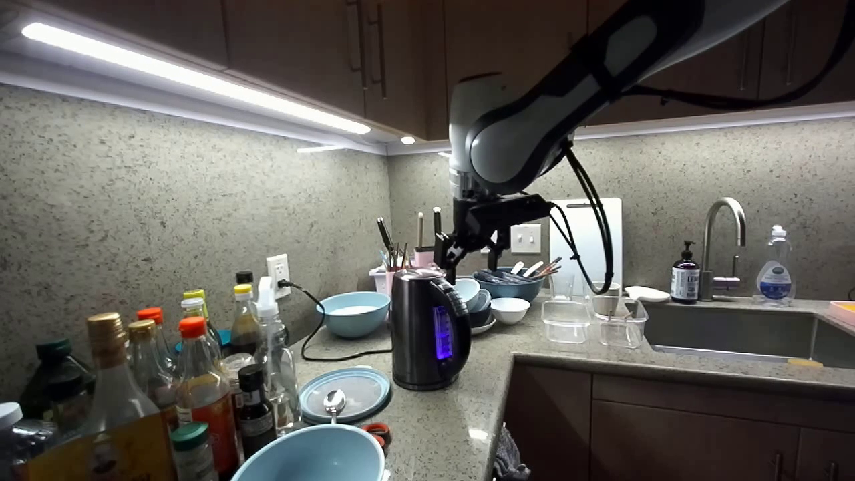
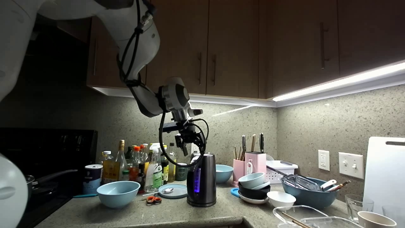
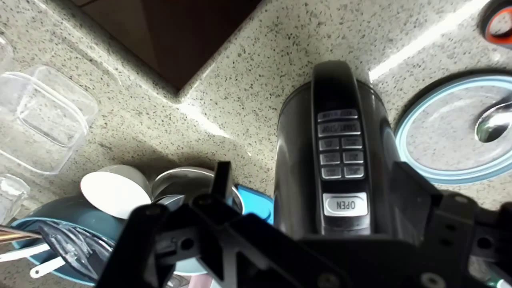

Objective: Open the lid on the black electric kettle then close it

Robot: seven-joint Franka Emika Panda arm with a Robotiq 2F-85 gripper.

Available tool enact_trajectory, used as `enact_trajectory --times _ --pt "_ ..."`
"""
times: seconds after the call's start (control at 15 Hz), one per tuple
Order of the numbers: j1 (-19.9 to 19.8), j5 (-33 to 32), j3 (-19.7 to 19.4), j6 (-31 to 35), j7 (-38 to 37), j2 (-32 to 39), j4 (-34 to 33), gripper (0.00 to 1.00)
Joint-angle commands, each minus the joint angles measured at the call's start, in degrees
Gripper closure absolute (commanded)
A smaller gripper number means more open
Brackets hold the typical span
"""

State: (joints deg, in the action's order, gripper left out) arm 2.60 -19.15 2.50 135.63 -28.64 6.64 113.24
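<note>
In an exterior view my pincer [image 1: 471, 267] hangs above the black electric kettle [image 1: 414, 334], fingers spread, nothing pinched. The lid [image 1: 419, 272] looks shut, just beside one fingertip as pictured. Further left of the pincer, a light blue bowl [image 1: 354, 327] has something pale in it, can't tell what.

In an exterior view again, the kettle's below the pincer; off to the right a pink block [image 2: 257, 164] holds knives [image 2: 261, 144], and a big blue bowl [image 2: 316, 198] has dark utensils and white handles in it.

Wrist view: the OPEN button [image 3: 345, 205] and handle [image 3: 335, 88] show between the fingers; pincer hardware hides the lid. My guess: rigid, slick shell, hefty if filled (can't see the water). I'd poke the button, then press the lid flat to close. If it skids, grab the handle.
</note>
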Motion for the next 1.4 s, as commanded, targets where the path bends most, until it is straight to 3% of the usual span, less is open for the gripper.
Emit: enact_trajectory --times 0.0,0.13,0.2,0.73,1.33 --pt "1.07 -1.54 -1.99 2.24 -2.46 5.13 -5.16 0.00" --pt "1.73 -1.76 -2.78 3.05 -1.48 7.24 -7.48 0.00" --pt "1.53 0.29 -2.87 1.98 0.16 5.08 -5.12 0.00" --pt "2.60 -0.59 -5.66 2.37 -1.19 7.41 -7.84 0.00" --pt "2.52 1.95 -5.76 2.18 -0.07 8.41 -8.24 0.00"
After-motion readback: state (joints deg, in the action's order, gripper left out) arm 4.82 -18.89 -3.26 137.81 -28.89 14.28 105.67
